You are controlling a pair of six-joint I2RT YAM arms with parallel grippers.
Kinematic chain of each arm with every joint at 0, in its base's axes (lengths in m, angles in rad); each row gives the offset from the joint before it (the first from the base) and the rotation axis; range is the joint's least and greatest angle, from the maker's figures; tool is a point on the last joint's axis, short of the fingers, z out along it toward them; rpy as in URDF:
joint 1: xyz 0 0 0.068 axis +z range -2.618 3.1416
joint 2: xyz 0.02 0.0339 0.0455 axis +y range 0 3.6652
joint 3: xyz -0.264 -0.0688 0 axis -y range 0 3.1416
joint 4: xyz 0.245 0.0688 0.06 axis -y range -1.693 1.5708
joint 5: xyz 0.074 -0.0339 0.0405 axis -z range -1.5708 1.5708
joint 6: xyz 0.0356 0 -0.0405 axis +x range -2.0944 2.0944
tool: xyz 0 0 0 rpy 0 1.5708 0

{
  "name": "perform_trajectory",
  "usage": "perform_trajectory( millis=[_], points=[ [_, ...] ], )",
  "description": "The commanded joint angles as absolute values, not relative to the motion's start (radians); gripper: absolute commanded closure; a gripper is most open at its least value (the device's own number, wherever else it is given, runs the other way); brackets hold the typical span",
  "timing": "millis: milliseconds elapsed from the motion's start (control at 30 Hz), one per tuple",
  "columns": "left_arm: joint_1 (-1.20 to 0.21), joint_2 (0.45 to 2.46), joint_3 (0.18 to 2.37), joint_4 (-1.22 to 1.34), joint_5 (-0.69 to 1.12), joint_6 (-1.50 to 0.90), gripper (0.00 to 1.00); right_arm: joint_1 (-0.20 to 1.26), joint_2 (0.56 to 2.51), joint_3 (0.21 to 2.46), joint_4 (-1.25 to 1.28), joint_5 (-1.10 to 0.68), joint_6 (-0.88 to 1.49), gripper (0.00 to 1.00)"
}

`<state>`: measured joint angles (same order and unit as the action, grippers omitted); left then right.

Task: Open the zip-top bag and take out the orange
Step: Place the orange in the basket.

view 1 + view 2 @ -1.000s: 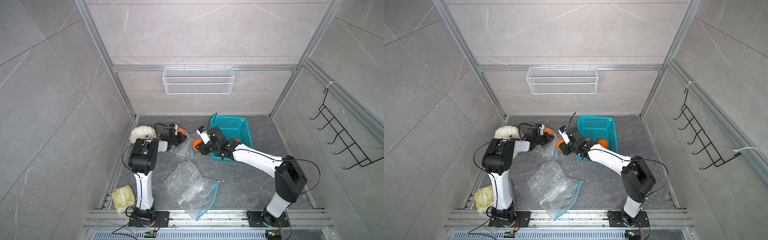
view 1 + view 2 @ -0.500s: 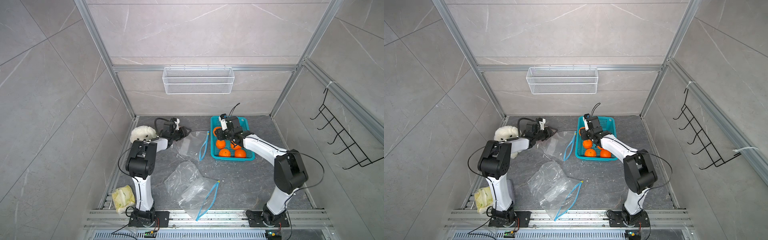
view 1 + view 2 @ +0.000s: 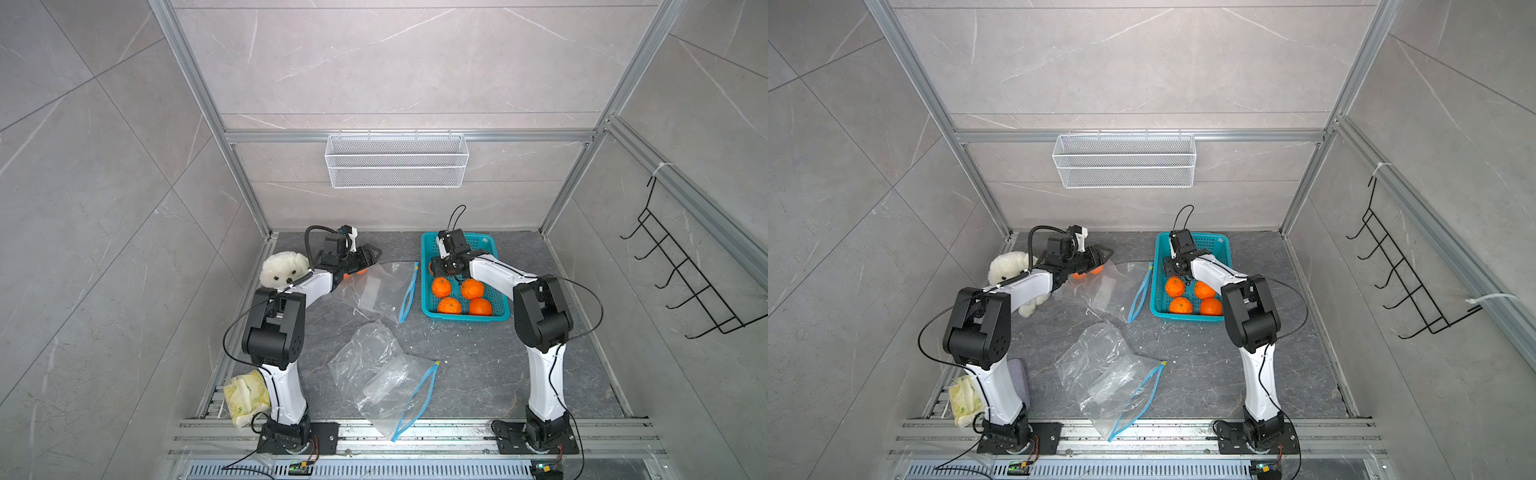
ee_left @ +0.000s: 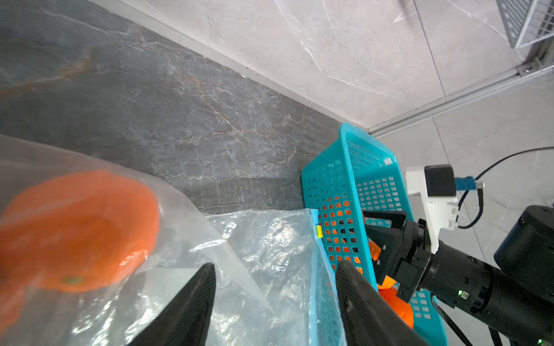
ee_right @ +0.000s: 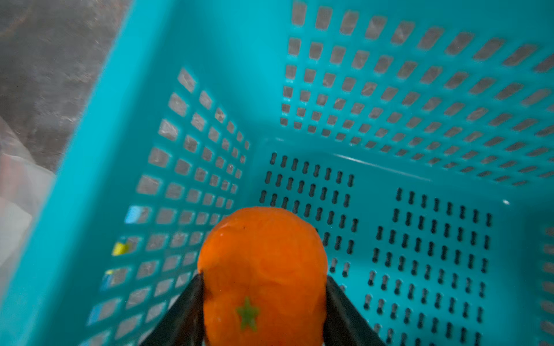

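Observation:
A clear zip-top bag (image 3: 380, 286) with a blue zip lies flat on the dark floor, left of the teal basket (image 3: 498, 266). Two oranges (image 3: 358, 272) still sit inside its far left corner, large and blurred in the left wrist view as orange (image 4: 78, 230). My left gripper (image 3: 375, 255) hovers over that corner, jaws wide apart. The bagged oranges lie under the left gripper (image 4: 275, 269). My right gripper (image 5: 263, 287) is shut on another orange (image 5: 263, 269), hanging inside the basket's far end above its floor (image 5: 419, 224).
Several oranges (image 3: 457, 297) lie in the basket's near half. A second, empty zip bag (image 3: 386, 374) lies crumpled at the front centre. A white plush toy (image 3: 282, 270) sits by the left wall, a yellowish packet (image 3: 245, 399) by the left arm's base. A wire shelf (image 3: 397, 160) hangs on the back wall.
My right gripper carried its orange from the bag's mouth over into the basket. My left gripper opened, let go of the bag, and the bag settled flat.

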<state>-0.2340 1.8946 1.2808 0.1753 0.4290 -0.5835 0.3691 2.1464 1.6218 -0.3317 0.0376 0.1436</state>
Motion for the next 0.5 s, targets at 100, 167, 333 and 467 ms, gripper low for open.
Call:
perform_trajectory(
  millis=[100, 167, 333, 467],
  points=[
    [-0.206, 1.880, 1.372, 0.050, 0.265, -0.454, 0.31, 0.362, 2.162, 1.641, -0.374, 0.006, 0.158, 0.45],
    [-0.194, 1.905, 1.398, 0.038, 0.251, -0.436, 0.31, 0.361, 2.144, 1.630, -0.363, -0.014, 0.152, 0.34],
    [-0.163, 2.001, 1.471, 0.029, 0.289, -0.433, 0.32, 0.361, 2.046, 1.564, -0.302, -0.016, 0.136, 0.09],
    [-0.162, 2.077, 1.515, 0.032, 0.315, -0.440, 0.40, 0.367, 1.893, 1.419, -0.183, -0.047, 0.112, 0.17]
  ],
)
